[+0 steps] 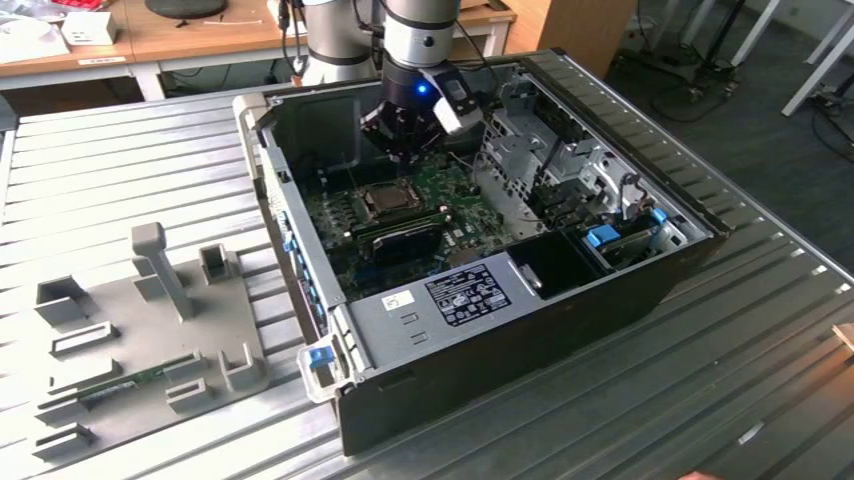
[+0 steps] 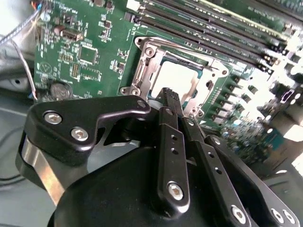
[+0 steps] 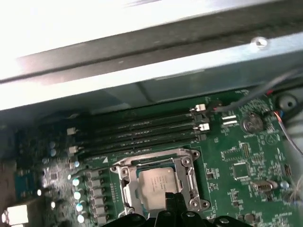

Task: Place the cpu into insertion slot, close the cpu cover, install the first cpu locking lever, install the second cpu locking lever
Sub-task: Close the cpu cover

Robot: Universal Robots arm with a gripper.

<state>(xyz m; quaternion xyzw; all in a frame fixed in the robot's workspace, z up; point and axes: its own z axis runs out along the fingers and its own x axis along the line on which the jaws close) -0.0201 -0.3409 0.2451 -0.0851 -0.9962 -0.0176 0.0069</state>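
Note:
The cpu [image 3: 156, 182] lies pale and flat in the insertion slot [image 1: 388, 200] on the green circuit board [image 2: 94, 28] inside the open computer case. The silvery cpu cover [image 3: 127, 187] lies down around it, its window framing the chip. In the second wrist view the cpu [image 2: 177, 78] and the cpu cover [image 2: 144, 71] sit just past my black fingers. My gripper [image 2: 171, 97] is shut with nothing held, and hovers just above the slot's edge. In the exterior view the gripper [image 1: 400, 140] hangs over the board behind the slot. I cannot tell how the locking levers stand.
Long dark memory sticks [image 3: 137, 130] run beside the slot. The case walls [image 1: 287, 200] and a metal drive cage [image 1: 561, 160] hem in the board. A grey fixture plate [image 1: 147, 330] with upright holders lies on the ribbed metal table at the exterior view's left.

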